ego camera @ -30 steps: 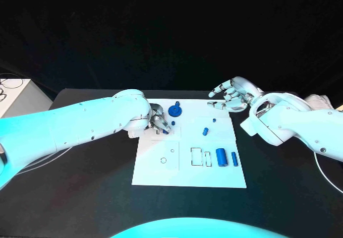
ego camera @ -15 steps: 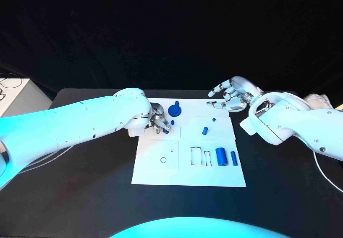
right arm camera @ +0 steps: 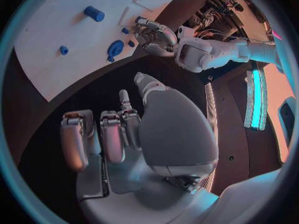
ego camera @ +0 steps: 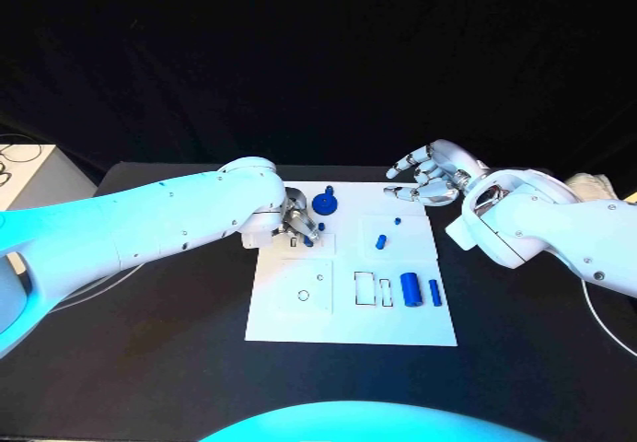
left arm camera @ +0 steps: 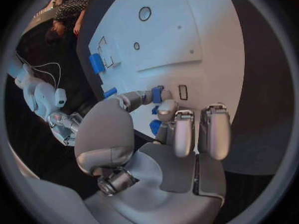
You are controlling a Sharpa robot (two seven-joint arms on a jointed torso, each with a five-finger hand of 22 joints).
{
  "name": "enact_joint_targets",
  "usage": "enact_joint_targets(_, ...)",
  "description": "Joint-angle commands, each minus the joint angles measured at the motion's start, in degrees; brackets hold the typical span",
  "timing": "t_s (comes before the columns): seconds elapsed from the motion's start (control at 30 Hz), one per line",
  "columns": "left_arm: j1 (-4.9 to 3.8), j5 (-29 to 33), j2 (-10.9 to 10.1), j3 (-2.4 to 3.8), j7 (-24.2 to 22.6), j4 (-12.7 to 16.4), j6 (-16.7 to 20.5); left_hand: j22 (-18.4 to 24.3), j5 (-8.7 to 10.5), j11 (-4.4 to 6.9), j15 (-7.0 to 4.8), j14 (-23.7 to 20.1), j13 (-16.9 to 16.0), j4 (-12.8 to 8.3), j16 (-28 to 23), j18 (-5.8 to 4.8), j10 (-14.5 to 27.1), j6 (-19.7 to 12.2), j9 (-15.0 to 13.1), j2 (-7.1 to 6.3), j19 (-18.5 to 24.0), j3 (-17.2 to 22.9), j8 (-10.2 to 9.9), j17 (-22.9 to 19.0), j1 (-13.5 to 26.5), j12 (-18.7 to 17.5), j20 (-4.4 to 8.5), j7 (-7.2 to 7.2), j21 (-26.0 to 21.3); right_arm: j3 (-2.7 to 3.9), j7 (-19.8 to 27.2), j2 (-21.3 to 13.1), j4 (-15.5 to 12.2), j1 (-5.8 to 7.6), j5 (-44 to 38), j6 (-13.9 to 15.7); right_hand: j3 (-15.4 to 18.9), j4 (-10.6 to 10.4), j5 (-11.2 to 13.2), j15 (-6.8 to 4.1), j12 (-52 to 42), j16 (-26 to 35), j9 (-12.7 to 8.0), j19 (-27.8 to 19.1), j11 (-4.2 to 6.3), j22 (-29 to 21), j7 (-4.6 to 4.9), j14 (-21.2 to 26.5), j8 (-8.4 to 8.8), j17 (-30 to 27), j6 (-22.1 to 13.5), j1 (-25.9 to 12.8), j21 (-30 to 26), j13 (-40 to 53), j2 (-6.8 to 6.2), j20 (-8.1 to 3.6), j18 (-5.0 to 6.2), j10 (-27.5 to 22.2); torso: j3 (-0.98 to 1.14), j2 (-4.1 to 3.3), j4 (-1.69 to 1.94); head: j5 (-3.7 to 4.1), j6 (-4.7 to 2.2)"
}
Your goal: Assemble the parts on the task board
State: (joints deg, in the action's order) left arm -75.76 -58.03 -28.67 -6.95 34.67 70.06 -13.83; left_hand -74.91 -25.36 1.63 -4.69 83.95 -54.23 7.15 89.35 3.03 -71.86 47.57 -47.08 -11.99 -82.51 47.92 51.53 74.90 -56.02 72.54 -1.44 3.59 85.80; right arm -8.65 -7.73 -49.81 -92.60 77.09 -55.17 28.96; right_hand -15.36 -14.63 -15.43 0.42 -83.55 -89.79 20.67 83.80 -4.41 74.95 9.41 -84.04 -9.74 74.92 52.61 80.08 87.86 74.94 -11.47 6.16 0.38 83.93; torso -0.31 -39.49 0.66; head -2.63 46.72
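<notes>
The left hand (ego camera: 297, 224) sits low over the far left part of the white task board (ego camera: 352, 322), pinching a small blue part (left arm camera: 157, 94) between thumb and fingertips. The right hand (ego camera: 427, 177) hovers above the board's far right corner, fingers loosely curled and apart, holding nothing. On the board lie a round blue disc (ego camera: 327, 204), three small blue pegs (ego camera: 381, 243), and two blue cylinders (ego camera: 411, 290) near rectangular outlines. The board rests on the black surface (ego camera: 159, 368).
</notes>
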Motion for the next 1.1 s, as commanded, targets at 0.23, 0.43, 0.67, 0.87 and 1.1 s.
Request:
enact_joint_targets(0.23, 0.30, 0.05, 1.40, -0.46, 1.01, -1.49, -3.40, -4.95, -0.33, 0.37, -0.39, 5.78, 0.11, -9.76, 0.28, -0.64, 0.23, 1.61, -0.13, 0.81, -0.42, 9.32, -0.16, 14.27, -0.35, -0.05, -0.03, -1.57, 0.17, 0.01, 0.17, -0.01, -0.15, -0.03, -0.18, -0.56, 0.06, -0.25, -0.23, -0.09, 0.33, -0.21, 0.05, 5.06, -0.16, 13.47, -0.04, -5.96, -0.38, 15.08, -0.48, -0.58, -0.17, 8.99, 0.01, 0.07, 0.22, -0.17, -0.04, -0.03, 0.01, 0.09, -0.09)
enact_joint_targets(0.43, 0.29, 0.02, 1.83, -0.54, 1.04, -2.13, -3.44, -4.96, 0.03, 0.35, -0.32, 5.82, -0.03, -9.11, 0.33, -0.65, -0.06, 1.70, -0.34, 1.25, -0.39, 7.67, -0.27, 14.39, 0.33, 0.00, -0.09, -1.62, 0.12, 0.01, 0.20, -0.05, -0.18, -0.03, -0.18, -0.52, -0.16, -0.34, -0.27, -0.10, 0.42, -0.21, 0.06, 4.99, -0.14, 13.37, -0.05, -5.96, -0.53, 15.08, -0.60, -0.62, -0.32, 8.89, -0.13, 0.05, 0.25, -0.26, 0.00, -0.01, 0.02, 0.14, -0.08)
enact_joint_targets(0.67, 0.29, -0.26, 1.85, -0.58, 1.03, -2.42, -3.31, -4.84, 0.83, 0.59, -0.43, 5.79, 0.21, -6.54, 0.28, -0.63, -0.06, 1.85, -0.57, 1.27, -0.30, 1.03, -1.02, 14.31, 2.38, -0.26, -0.08, -2.09, -0.13, 0.01, 0.29, -0.07, -0.14, -0.02, -0.18, -0.52, -0.16, -0.34, -0.27, -0.10, 0.42, -0.21, 0.06, 4.99, -0.14, 13.37, -0.05, -5.96, -0.53, 15.08, -0.60, -0.62, -0.32, 8.89, -0.13, 0.05, 0.25, -0.26, -0.01, -0.06, 0.01, 0.15, -0.07)
enact_joint_targets(0.87, 0.29, -0.55, 1.82, -0.59, 1.02, -2.58, -3.22, -4.78, 0.94, 0.67, -0.53, 5.79, -0.01, -3.94, 0.26, -0.63, 0.06, 2.47, -0.54, 1.21, -0.31, -3.71, -1.64, 14.30, 3.56, -0.23, 0.02, -2.26, -0.27, 0.01, 0.36, -0.10, -0.15, -0.03, -0.18, -0.48, -0.18, -0.35, -0.26, -0.10, 0.44, -0.21, 0.05, 4.97, -0.15, 13.35, -0.05, -5.96, -0.54, 15.08, -0.65, -0.64, -0.36, 8.88, -0.20, 0.05, 0.26, -0.28, -0.07, -0.07, 0.02, 0.15, -0.08)
enact_joint_targets(1.1, 0.29, -0.92, 1.73, -0.60, 1.02, -2.74, -3.34, -4.88, 1.01, 0.68, -0.56, 5.79, -0.18, -2.18, 0.26, -0.65, 0.14, 2.89, -0.59, 0.95, -0.41, -6.90, -1.97, 14.32, 4.07, -0.18, 0.05, -2.29, -0.30, 0.01, 0.46, -0.18, -0.25, -0.03, -0.18, -0.42, -0.18, -0.35, -0.26, -0.10, 0.44, -0.21, 0.05, 4.97, -0.15, 13.35, -0.05, -5.96, -0.54, 15.08, -0.65, -0.64, -0.36, 8.88, -0.20, 0.05, 0.26, -0.28, -0.09, -0.06, 0.02, 0.17, 0.03)
